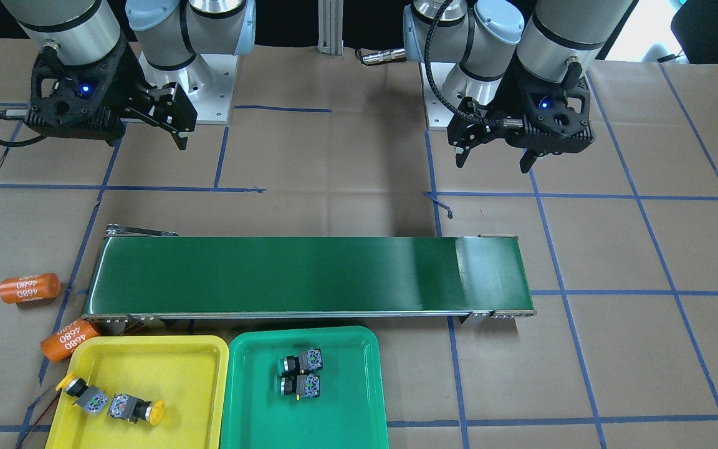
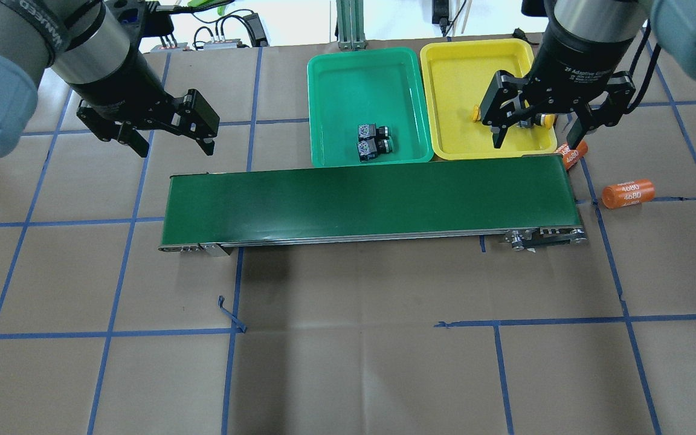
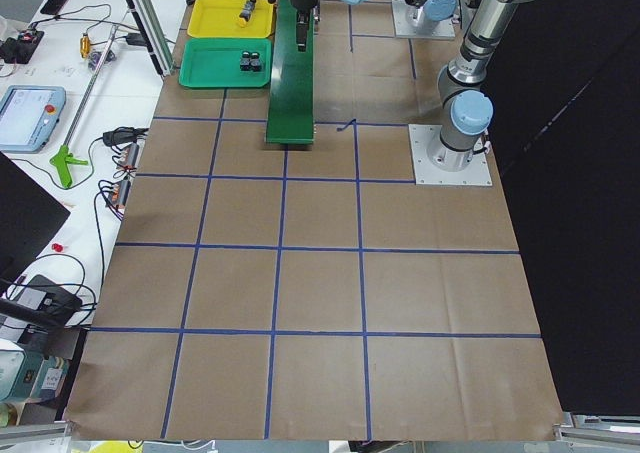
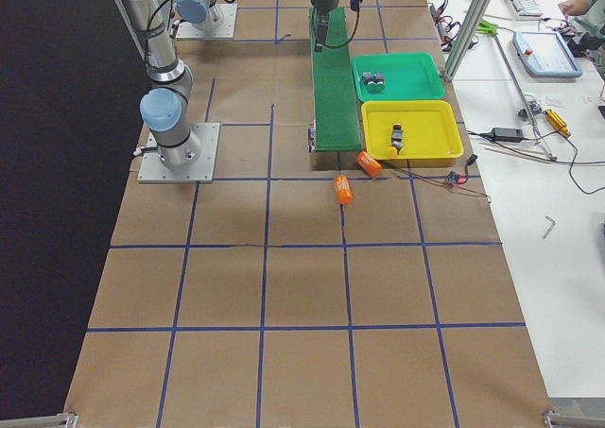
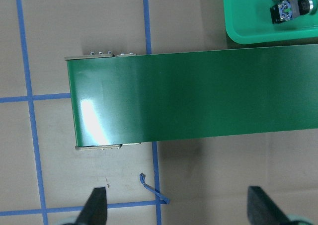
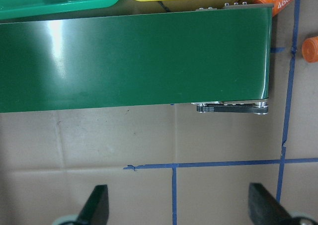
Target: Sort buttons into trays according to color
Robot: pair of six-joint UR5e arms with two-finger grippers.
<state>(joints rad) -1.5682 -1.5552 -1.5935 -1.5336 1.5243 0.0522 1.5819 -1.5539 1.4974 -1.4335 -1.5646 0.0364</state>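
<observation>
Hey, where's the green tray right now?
In the front-facing view the green tray sits bottom centre, on the operators' side of the conveyor belt, right beside the yellow tray at that view's left.

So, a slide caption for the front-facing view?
Yellow buttons in yellow tray, green buttons in green tray; left gripper and right gripper open.

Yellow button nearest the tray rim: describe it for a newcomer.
Beside the green conveyor sits the yellow tray. Of its two buttons, the rim button has its cap at the rim farthest from the green tray; the other button lies mid-tray.
</observation>
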